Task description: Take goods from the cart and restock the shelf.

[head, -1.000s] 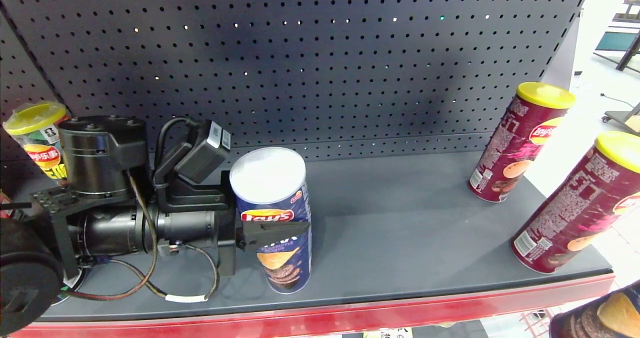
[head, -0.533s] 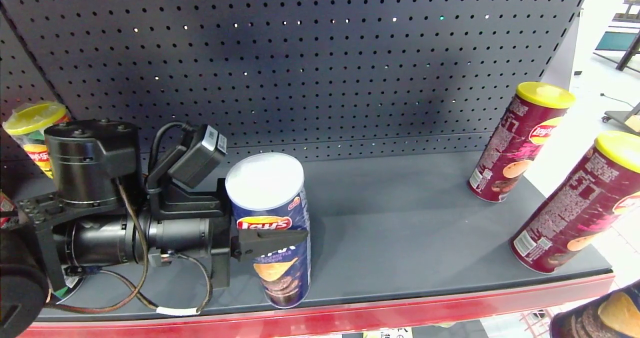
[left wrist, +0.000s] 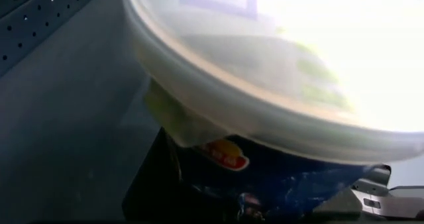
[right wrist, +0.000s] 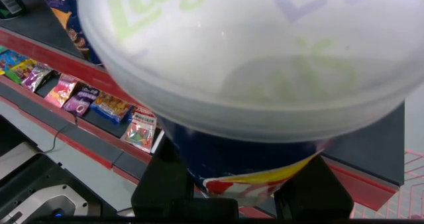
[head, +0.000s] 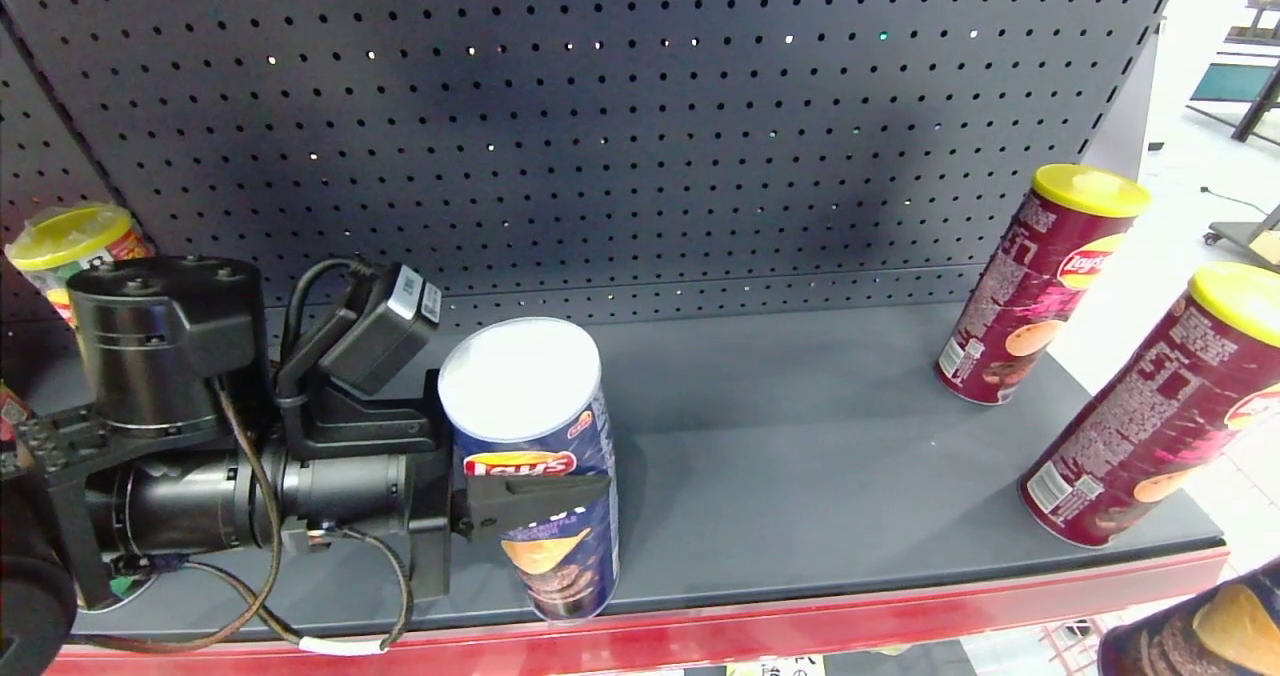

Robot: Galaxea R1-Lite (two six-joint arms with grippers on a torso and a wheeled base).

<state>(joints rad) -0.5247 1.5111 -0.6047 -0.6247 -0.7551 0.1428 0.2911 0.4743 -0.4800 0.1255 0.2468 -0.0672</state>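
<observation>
Blue can (head: 525,426), clamped in the left claw (head: 575,466), has slid nearer the shelf (head: 800,476) front; right claw (right wrist: 242,184) clamps a second can (right wrist: 245,71).

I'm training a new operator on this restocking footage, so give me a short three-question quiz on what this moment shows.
1. True or false: the left gripper has its fingers shut on the blue can.
2. Where on the shelf is the blue can? A) near the front edge, left of the middle; B) against the back panel; C) touching a maroon can.
3. Fill in: the two maroon cans at the shelf's right end have ____ lids.

Key: 1 true; 2 A; 3 yellow.
</observation>
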